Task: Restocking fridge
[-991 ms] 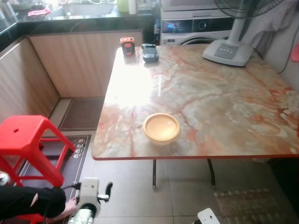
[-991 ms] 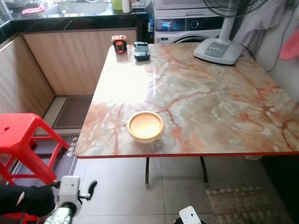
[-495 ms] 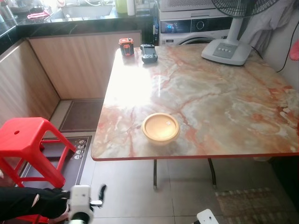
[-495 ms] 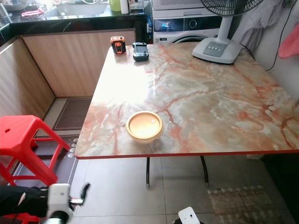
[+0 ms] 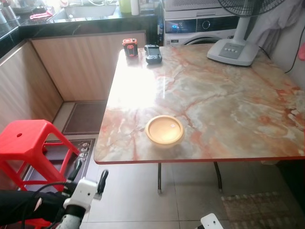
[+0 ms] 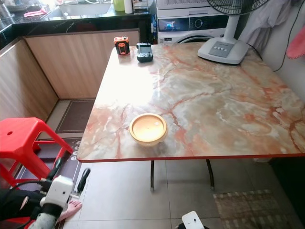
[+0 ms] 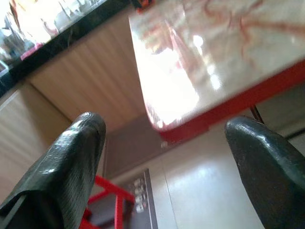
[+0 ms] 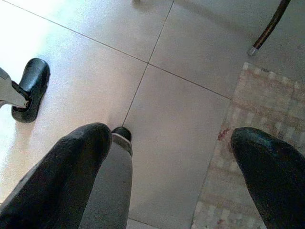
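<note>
Left gripper (image 5: 88,175) sat at about table-top height, fingers spread with nothing between them, raised toward the table edge. Just beside it, a person's bare foot (image 6: 70,208) on the tile and a dark sleeve (image 5: 19,206) next to the arm. Right gripper (image 8: 167,157) hung idle, pointing down at the tiled floor (image 8: 181,109), fingers wide apart and empty, a woven mat (image 8: 248,143) under its far finger and a table leg (image 8: 267,28) beyond. Red plastic stool (image 5: 24,143) stood just to the left of the left gripper, on a dark floor mat (image 5: 83,150). Ahead of the left gripper, the marble-pattern table (image 5: 228,95) with red edging; wrist view showed its corner (image 7: 190,129) between the fingers, apart from them. Nearest item on the table was a yellow bowl (image 5: 164,130), close to the front edge, not touching either gripper. Far side of the table: small orange-black device (image 5: 129,46) and a dark controller-like device (image 5: 153,53) side by side, and a white fan base (image 5: 233,51) further right. Beyond that, a washing machine (image 5: 200,26) and a dark countertop (image 5: 86,21) with a sink. Cannot tell which item is the restocking one; fridge location cannot be told.
</note>
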`<state>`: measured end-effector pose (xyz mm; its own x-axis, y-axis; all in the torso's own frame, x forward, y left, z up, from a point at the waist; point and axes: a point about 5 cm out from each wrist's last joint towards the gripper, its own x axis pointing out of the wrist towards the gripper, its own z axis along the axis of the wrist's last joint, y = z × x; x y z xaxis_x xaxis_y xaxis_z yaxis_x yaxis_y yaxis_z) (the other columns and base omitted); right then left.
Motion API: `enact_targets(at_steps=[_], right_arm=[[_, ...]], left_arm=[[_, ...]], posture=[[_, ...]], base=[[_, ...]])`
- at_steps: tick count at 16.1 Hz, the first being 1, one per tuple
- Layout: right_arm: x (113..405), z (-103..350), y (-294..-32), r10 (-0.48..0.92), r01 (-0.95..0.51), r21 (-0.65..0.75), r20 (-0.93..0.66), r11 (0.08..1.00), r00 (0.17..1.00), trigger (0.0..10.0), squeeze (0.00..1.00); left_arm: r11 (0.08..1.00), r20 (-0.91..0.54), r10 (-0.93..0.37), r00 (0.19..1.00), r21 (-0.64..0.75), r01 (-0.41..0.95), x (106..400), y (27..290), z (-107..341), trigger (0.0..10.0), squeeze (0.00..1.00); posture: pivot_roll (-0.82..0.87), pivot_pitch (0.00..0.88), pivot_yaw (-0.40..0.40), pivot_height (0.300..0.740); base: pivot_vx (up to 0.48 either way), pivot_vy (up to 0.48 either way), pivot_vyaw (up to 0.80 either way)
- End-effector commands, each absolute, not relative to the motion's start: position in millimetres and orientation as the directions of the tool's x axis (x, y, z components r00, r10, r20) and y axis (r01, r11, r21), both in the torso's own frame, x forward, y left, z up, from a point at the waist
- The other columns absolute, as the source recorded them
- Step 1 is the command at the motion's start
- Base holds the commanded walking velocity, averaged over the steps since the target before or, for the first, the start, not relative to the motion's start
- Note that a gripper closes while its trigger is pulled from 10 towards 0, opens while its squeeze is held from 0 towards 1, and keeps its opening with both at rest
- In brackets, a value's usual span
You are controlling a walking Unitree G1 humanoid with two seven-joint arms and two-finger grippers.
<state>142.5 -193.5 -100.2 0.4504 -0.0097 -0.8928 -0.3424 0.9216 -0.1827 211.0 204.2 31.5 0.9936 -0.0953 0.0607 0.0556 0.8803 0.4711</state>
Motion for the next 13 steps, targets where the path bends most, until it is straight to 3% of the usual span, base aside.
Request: enact_targets(at_steps=[1, 3, 6, 11, 13], right_arm=[[142.9, -100.2, -192.4, -0.008, -0.343, -0.181, -0.893, 0.922, 0.45, 10.0, 0.0], [143.3, -100.1, -192.6, -0.01, -0.342, -0.183, -0.892, 0.922, 0.451, 10.0, 0.0], [144.9, -99.4, -193.1, -0.012, -0.344, -0.189, -0.89, 0.92, 0.457, 10.0, 0.0], [146.0, -98.9, -193.6, -0.021, -0.327, -0.194, -0.884, 0.925, 0.466, 10.0, 0.0], [146.3, -98.7, -194.2, -0.024, -0.326, -0.198, -0.884, 0.924, 0.467, 10.0, 0.0]], left_arm=[[0.868, 0.103, -0.119, 0.988, 0.493, 0.053, 217.3, 201.1, 43.3, 10.0, 0.0], [0.88, 0.185, -0.142, 0.972, 0.474, 0.038, 229.5, 188.2, 62.3, 10.0, 0.0], [0.966, 0.327, -0.054, 0.943, 0.256, -0.034, 271.3, 169.8, 111.2, 10.0, 0.0], [0.981, 0.28, -0.065, 0.958, -0.155, 0.112, 309.2, 145.9, 140.4, 10.0, 0.0], [0.972, 0.245, -0.12, 0.962, -0.17, 0.164, 313.2, 140.4, 139.9, 10.0, 0.0]], posture=[[0.0, 0.0, 0.067, 0.74], [0.0, 0.0, 0.066, 0.74], [0.01, 0.0, 0.062, 0.74], [-0.01, 0.0, 0.061, 0.74], [-0.01, 0.0, 0.061, 0.74]], base=[[0.0, 0.0, 0.0], [0.0, 0.0, 0.0], [0.0, 0.0, 0.0], [0.0, 0.0, 0.0], [0.0, 0.0, 0.0]])
